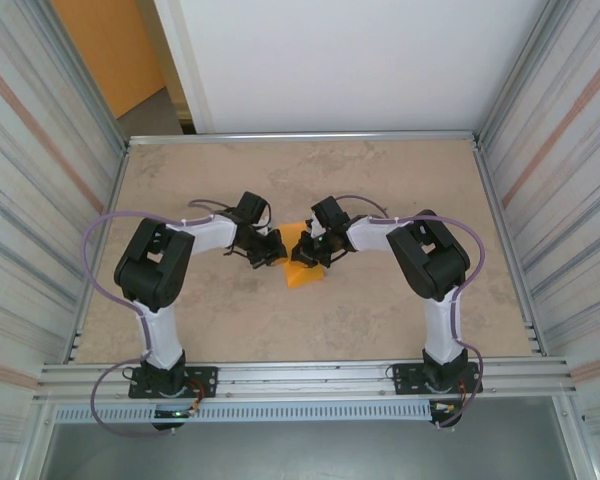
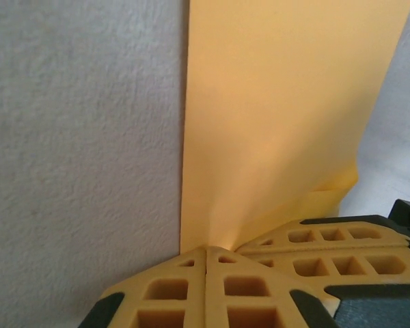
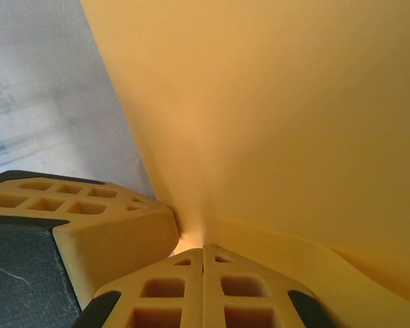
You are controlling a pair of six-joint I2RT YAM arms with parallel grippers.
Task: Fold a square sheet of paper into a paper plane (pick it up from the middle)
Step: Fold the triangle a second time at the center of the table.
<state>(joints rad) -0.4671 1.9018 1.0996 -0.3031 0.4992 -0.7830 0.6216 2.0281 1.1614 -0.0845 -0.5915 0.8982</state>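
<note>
The left gripper [image 1: 271,249] and right gripper [image 1: 314,250] meet tip to tip, both clamped onto the square sheet of paper [image 1: 302,271] between them.

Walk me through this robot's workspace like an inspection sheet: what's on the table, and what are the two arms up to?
Surface: beige, stone-patterned table.
Job's things: orange paper at mid-table, gripped from both sides.
Clutter: nothing seen.
Tools: left tool shut on the paper; right tool shut on the paper; their tips sit close together.
Cables: purple cables loop out from each arm.
Surroundings: ribbed metal walls on both sides, white panel behind, orange panel at the far left.
</note>
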